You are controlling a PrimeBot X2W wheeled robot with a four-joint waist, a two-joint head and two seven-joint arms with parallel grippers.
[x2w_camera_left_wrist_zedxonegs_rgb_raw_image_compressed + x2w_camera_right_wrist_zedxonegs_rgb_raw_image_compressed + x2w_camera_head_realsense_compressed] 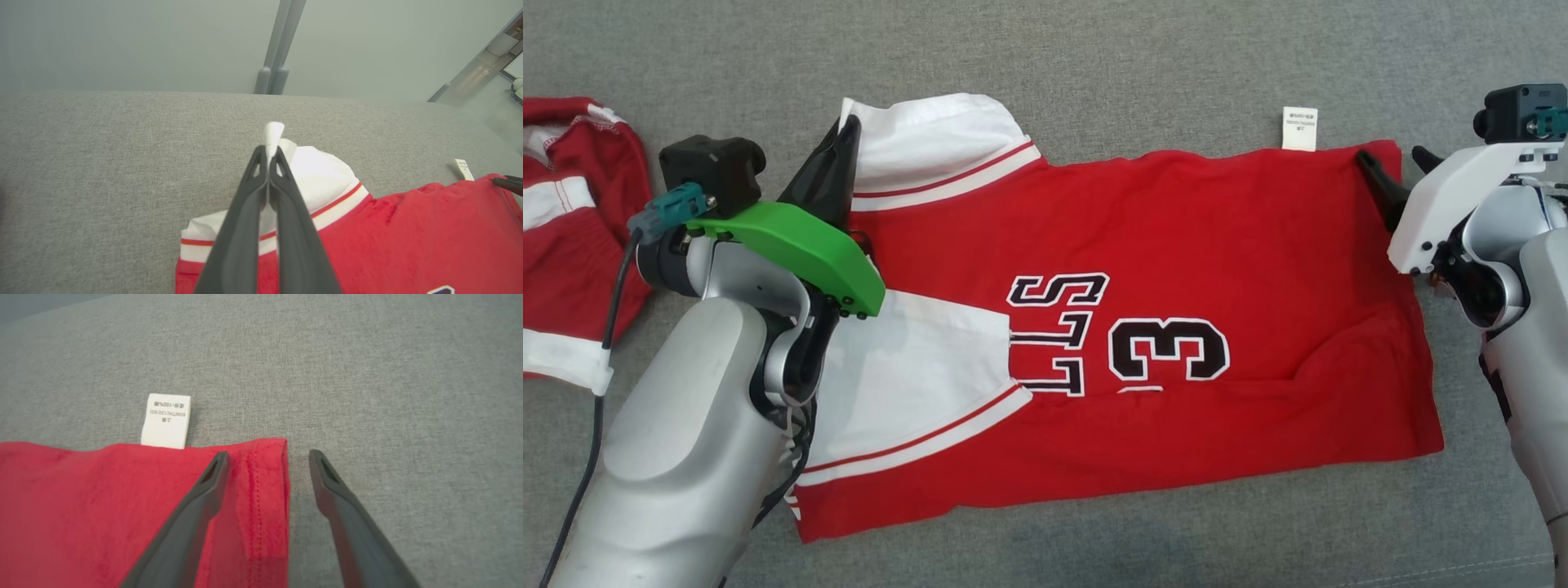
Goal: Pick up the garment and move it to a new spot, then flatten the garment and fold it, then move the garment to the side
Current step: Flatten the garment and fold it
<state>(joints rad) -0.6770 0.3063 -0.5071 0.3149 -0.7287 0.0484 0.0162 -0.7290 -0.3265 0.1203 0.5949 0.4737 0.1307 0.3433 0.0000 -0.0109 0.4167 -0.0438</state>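
Two garments lie on the grey fabric worktop [1094, 49]: one red jersey [1176, 229] at centre and one red-and-white garment [572, 220] at the robot's far left. The jersey's long axis runs left to right, with the white sleeves to the left and the hem to the right. One white label [1299, 128] projects from its far edge.

The left gripper [849, 122] reaches forward, pressed together on the far white sleeve's [322, 171] edge. The right gripper [267, 457] is spread, straddling the hem's far corner.
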